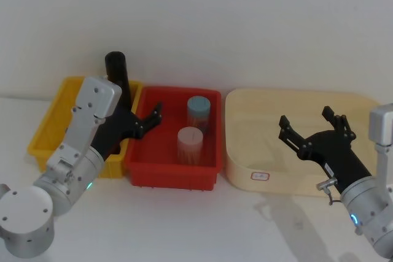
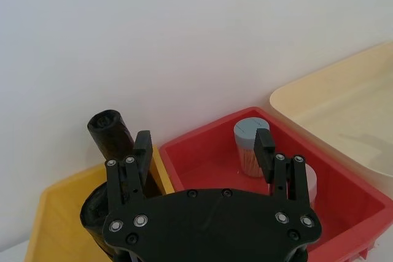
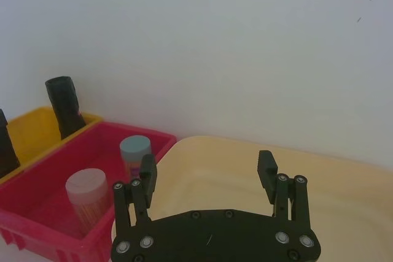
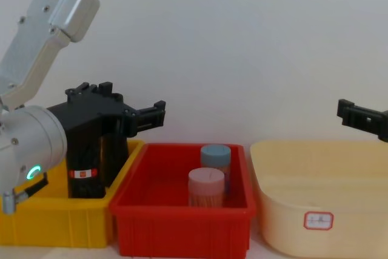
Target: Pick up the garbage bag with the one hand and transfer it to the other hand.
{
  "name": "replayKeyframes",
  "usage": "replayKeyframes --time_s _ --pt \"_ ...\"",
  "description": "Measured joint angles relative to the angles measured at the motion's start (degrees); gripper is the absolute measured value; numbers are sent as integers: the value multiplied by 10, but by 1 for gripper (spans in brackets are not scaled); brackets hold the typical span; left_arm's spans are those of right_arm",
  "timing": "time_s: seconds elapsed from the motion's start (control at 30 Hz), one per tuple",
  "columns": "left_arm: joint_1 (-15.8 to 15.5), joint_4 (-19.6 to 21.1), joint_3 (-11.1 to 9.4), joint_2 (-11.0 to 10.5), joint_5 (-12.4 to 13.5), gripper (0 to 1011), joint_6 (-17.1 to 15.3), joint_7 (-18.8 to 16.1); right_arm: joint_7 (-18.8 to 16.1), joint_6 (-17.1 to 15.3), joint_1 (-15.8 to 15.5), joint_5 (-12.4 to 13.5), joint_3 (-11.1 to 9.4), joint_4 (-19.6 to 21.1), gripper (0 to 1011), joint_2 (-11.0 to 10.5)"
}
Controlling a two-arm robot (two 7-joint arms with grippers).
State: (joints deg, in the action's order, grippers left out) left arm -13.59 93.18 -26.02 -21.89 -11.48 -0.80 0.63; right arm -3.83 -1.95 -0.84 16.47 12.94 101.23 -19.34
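Head view: white worktop (image 1: 184,225), white wall (image 1: 196,16). Left yellow bin (image 1: 46,133) holding garbage bag (image 4: 85,183) beside taller black roll (image 1: 115,65); two jars (image 1: 190,144) in middle red bin (image 1: 172,173); cream tub (image 1: 236,151) right. Jaws wide on left gripper (image 2: 202,142) and right gripper (image 1: 306,118).

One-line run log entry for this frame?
left gripper: open, at yellow bin | garbage bag: upright in bin, not gripped | right gripper: open, above cream tub | transfer: not begun
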Motion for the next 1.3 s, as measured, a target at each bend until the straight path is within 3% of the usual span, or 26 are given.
replayKeyframes --time_s 1.13,1.3 --pt "-2 -1 0 1 0 1001 -1 1 -1 0 1 0 0 0 1001 0" --pt "-12 -3 -1 6 0 1002 -13 3 -17 -4 13 8 -1 -8 1002 -2"
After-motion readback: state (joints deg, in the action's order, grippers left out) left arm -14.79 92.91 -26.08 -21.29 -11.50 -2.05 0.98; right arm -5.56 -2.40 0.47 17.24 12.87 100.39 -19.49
